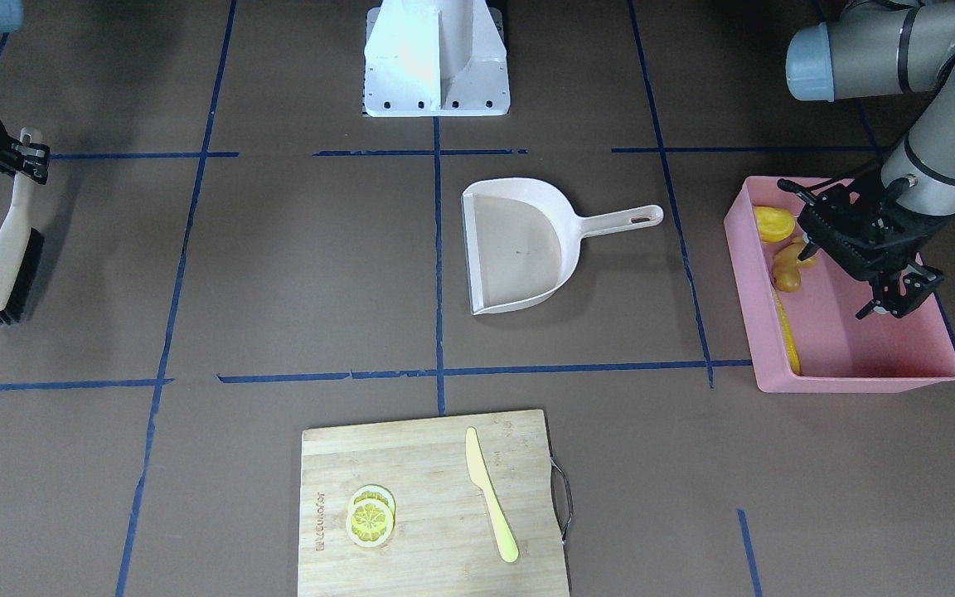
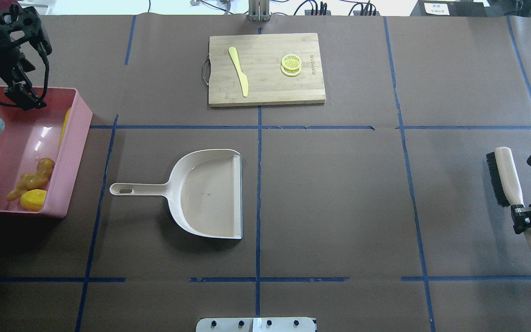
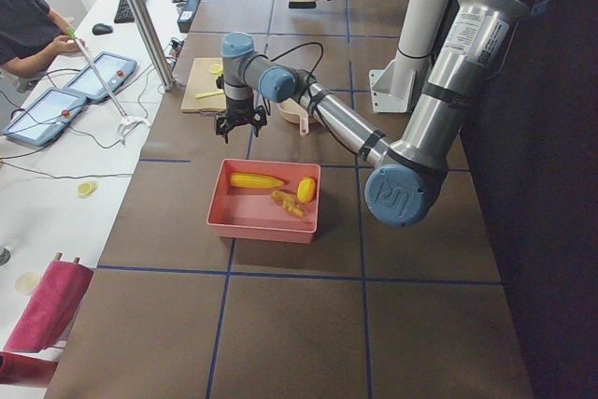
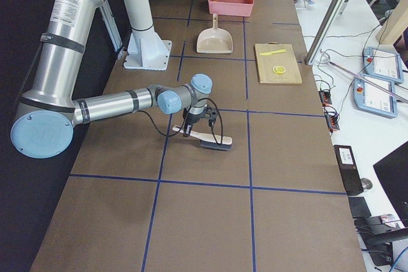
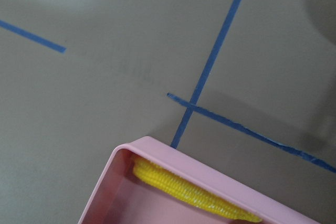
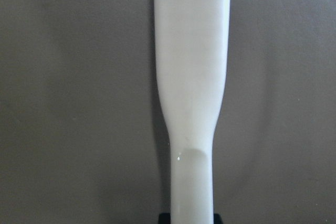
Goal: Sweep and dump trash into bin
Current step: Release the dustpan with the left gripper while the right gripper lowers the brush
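The pink bin [image 2: 74, 152] stands at the table's left end and holds the trash. The long corn cob [image 2: 65, 127] lies along its inner wall. The tan ginger root [image 2: 32, 177] and the yellow oval lump [image 2: 33, 199] lie at its near end. The bin [image 1: 859, 381] and the corn cob [image 5: 184, 195] show in other views too. My left gripper [image 2: 23, 99] hangs open and empty over the bin's far end. My right gripper [image 2: 523, 216] is shut on the handle of the brush [image 2: 505, 177], which rests on the table at the far right.
The beige dustpan [image 2: 210, 193] lies empty mid-table, handle toward the bin. A wooden cutting board [image 2: 265, 87] at the far side carries a pale yellow knife [image 2: 239, 71] and lemon slices [image 2: 291, 63]. The robot base plate [image 1: 436, 91] stands at the near edge.
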### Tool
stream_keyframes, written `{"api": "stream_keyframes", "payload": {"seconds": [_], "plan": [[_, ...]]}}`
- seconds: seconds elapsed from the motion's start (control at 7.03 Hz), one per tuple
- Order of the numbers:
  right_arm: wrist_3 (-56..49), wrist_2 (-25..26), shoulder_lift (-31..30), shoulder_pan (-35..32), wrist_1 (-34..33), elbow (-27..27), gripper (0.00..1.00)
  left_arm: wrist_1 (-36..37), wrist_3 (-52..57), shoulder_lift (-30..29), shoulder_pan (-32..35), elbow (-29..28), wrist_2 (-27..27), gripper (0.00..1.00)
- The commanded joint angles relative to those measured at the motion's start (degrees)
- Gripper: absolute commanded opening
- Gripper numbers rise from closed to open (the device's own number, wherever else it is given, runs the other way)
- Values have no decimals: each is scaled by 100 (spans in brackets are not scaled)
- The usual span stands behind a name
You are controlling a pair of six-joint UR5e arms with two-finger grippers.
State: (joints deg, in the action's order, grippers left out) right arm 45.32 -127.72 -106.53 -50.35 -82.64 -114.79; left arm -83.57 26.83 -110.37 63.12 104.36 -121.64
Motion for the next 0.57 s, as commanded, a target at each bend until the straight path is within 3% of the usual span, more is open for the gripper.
{"api": "stream_keyframes", "payload": {"seconds": [0.0,0.28,0.43], "plan": [[-32,-7,9,-1,2,106,11,-1,-3,6,42,-3,0,100],[-41,-7,27,8,2,167,19,-1,-3,6,42,-3,0,100],[-32,-7,27,8,2,168,33,-1,-3,6,59,-3,0,100]]}}
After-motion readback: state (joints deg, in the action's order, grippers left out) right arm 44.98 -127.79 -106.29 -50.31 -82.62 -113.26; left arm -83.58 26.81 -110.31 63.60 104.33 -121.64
